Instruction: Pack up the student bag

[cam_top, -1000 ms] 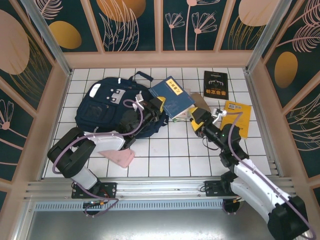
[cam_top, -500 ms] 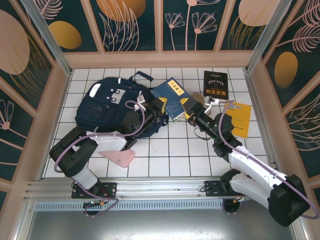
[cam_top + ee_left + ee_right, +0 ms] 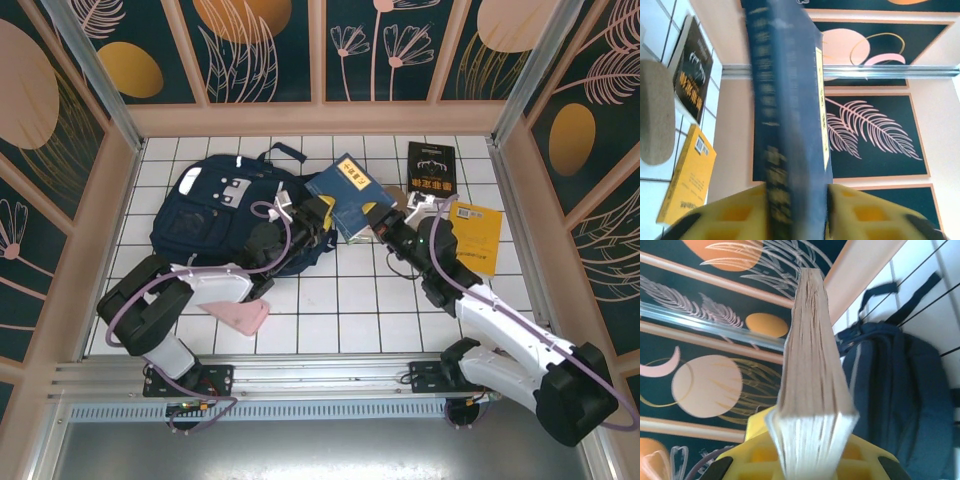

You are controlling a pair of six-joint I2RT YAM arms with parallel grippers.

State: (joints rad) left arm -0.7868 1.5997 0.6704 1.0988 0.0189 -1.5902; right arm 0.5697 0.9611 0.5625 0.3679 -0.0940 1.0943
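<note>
The student bag lies flat at the left of the tiled floor, navy with white-grey patches; its dark fabric also shows in the right wrist view. A blue book is held up just right of the bag, between both arms. My left gripper is opening on its spine side, and the blue spine stands between the yellow fingers. My right gripper is shut on the opposite side, with the page edge rising from between its yellow fingers.
A black book lies at the back right and a yellow book at the right, both also in the left wrist view. A tan cork pad sits behind the right gripper. A pink pouch lies near the left arm.
My right gripper has moved up and left from just beside the blue book to its free edge and closed on it. The left gripper has begun to let go of the book.
</note>
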